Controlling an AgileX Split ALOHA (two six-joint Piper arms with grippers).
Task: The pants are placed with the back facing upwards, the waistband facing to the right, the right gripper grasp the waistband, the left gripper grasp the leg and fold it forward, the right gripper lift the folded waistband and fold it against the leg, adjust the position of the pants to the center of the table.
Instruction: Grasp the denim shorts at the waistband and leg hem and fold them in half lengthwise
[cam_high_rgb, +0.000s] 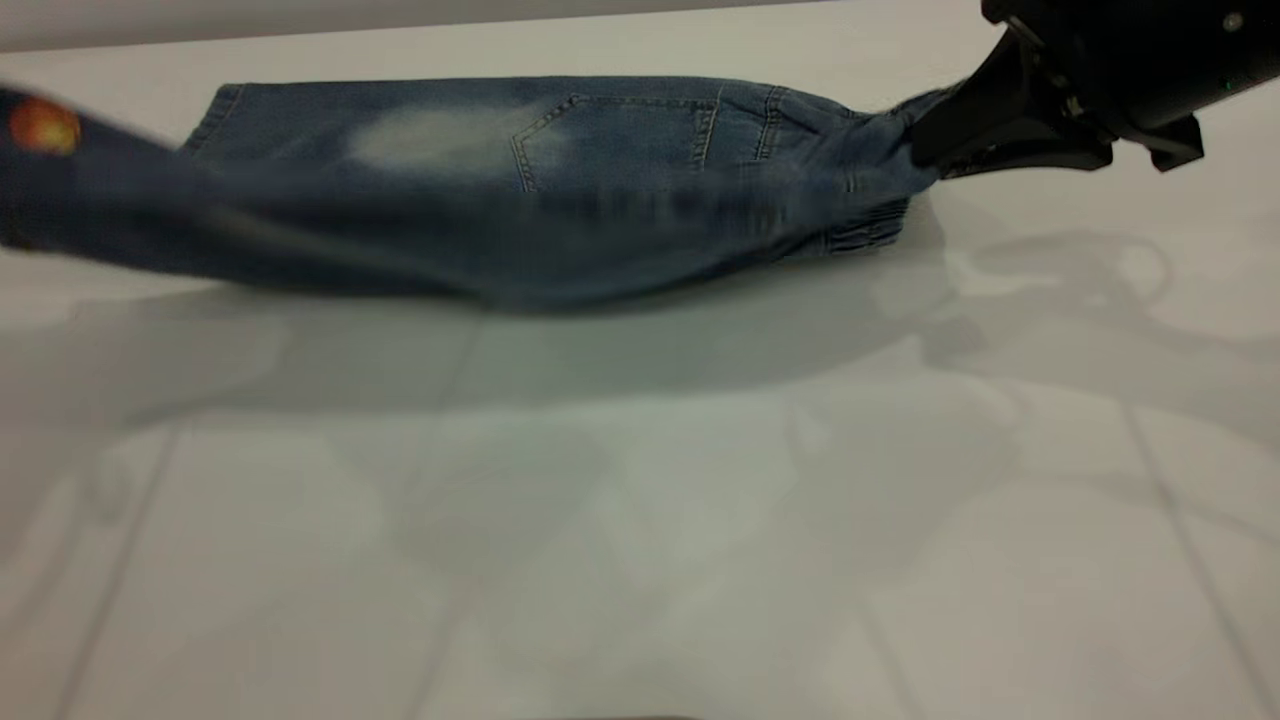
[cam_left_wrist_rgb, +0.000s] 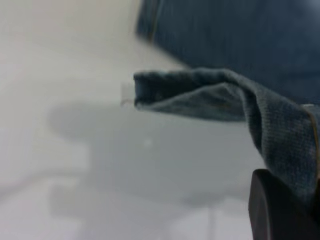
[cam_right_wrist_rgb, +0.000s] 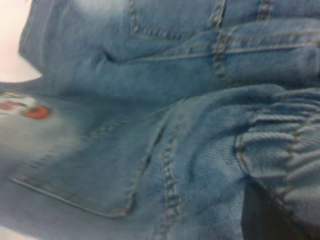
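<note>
The right gripper (cam_high_rgb: 925, 150) clamps the waistband (cam_high_rgb: 880, 135) of the pants (cam_high_rgb: 560, 190) while the left gripper (cam_left_wrist_rgb: 280, 210) pinches the leg (cam_high_rgb: 90, 200) beside them (lifted, I'd judge, for folding).

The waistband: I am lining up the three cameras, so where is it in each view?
Exterior: the waistband sits at the pants' right end, pinched by the right gripper.
Left wrist: not in it.
Right wrist: ruffled band at the picture's right edge.
Shared landmark: the stitched back pocket.
</note>
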